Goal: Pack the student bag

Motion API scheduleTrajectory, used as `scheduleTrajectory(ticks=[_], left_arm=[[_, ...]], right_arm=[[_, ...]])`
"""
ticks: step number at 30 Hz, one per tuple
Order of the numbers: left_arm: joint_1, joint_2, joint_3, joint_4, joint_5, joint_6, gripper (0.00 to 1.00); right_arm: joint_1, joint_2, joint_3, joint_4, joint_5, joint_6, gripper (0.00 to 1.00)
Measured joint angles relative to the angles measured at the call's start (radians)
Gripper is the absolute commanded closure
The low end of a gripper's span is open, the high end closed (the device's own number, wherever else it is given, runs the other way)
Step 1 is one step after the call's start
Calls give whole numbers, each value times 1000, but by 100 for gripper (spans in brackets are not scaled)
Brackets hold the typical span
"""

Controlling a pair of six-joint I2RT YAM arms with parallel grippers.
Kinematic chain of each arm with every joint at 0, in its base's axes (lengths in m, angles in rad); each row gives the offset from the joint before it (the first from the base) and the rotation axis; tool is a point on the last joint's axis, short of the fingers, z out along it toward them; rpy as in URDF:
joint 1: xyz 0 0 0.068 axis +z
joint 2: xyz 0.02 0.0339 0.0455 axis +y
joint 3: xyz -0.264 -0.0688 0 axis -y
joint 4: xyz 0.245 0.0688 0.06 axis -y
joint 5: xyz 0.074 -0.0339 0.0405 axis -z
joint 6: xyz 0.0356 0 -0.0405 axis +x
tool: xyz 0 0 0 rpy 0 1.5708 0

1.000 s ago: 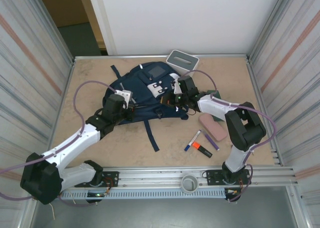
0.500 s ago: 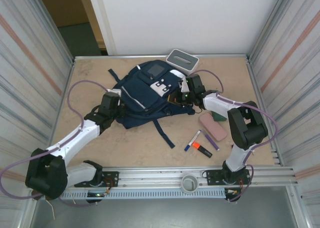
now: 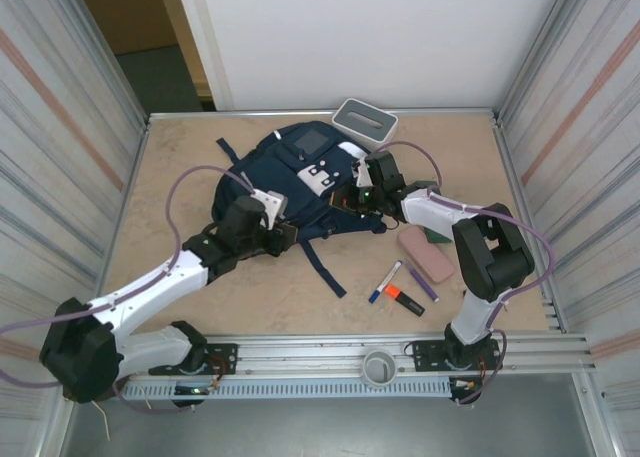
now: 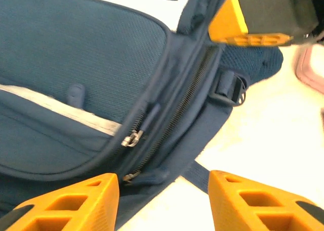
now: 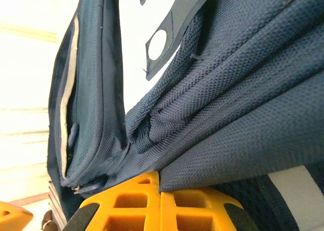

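Navy student bag [image 3: 290, 182] lies flat on the table [image 3: 180, 162]; the right claw [image 3: 354, 198], pressed together, seems to pinch fabric at its right edge and should hold it taut while the spread left claw [image 3: 284, 235] centres on the zip pull [image 4: 132, 138] before closing.

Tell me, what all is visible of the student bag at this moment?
The student bag is a navy woven-fabric backpack lying on the table, toward the far edge. It has white patches, a mesh-textured pocket with a pale strip, zippers with metal pulls, and a dark strap trailing toward the arms. The right claw pinches a fold of its fabric; the open left claw hovers at the zippers.
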State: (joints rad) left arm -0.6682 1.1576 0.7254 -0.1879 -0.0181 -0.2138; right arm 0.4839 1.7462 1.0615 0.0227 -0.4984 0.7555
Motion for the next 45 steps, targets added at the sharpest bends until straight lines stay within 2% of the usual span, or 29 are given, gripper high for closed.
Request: scheduleTrajectory(ticks=[6, 14, 28, 40, 45], left_arm=[[-8, 123, 94, -83, -5, 25, 45], [-6, 226, 154, -135, -8, 52, 56], [41, 241, 163, -156, 37, 54, 72], [65, 285, 175, -158, 73, 53, 77], [68, 286, 178, -159, 78, 51, 83]], right_arm=[[0, 0, 0, 0, 3, 0, 100], [1, 0, -7, 5, 4, 0, 100], [1, 0, -21, 20, 5, 0, 100], [3, 0, -25, 23, 8, 0, 100], [3, 0, -25, 23, 8, 0, 100]])
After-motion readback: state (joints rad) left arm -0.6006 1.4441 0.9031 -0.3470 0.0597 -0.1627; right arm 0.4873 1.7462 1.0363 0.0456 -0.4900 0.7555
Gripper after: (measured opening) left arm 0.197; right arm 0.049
